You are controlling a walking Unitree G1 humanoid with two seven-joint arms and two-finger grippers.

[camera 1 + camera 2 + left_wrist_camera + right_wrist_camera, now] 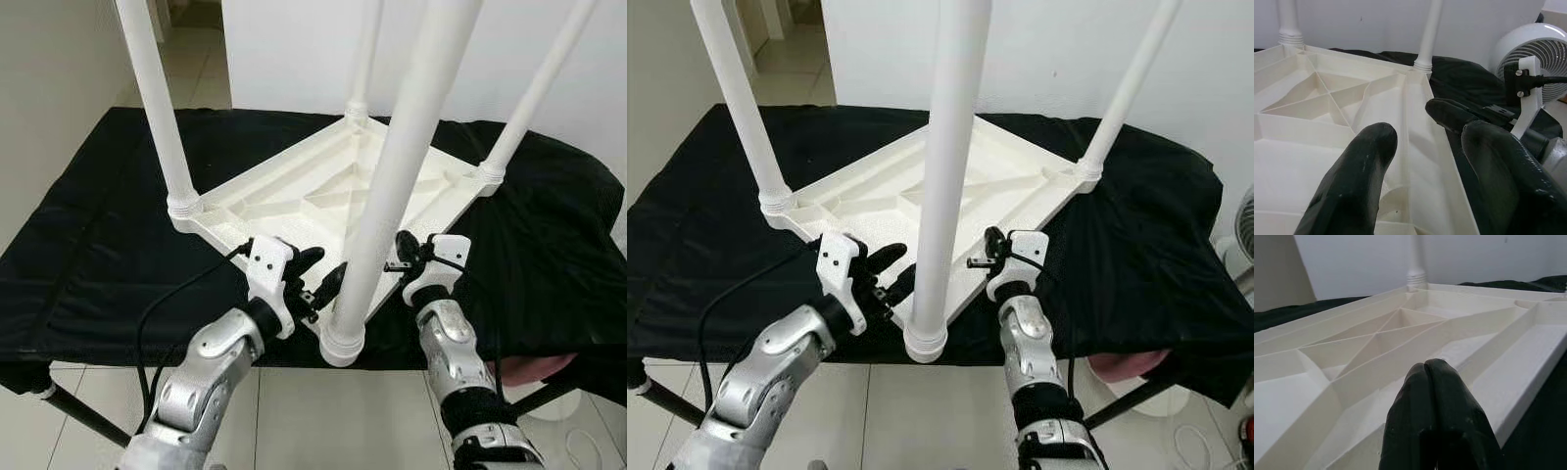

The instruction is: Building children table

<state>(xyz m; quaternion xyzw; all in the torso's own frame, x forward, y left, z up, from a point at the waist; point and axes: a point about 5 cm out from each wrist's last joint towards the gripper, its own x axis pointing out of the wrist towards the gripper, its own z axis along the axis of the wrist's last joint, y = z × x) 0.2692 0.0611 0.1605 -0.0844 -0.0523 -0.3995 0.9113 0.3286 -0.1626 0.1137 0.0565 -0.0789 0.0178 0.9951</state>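
On the counter [88,225], draped in black cloth, the white children's table [313,196] lies upside down, ribbed underside facing up. Its recessed compartments hold nothing. Four white legs [392,176] stand upright from the corner sockets; their upper ends are cut off by the frame edge.

Left gripper [315,274] hovers at the near edge of the tabletop, beside the nearest leg, jaws spread with nothing between them. Right gripper [1432,396] sits on the other side of that leg, over the tabletop rim, jaws pressed together. Its tips are in plain view beside the leg in the head views.

A white fan [1528,49] stands beyond the counter, partly cut off.
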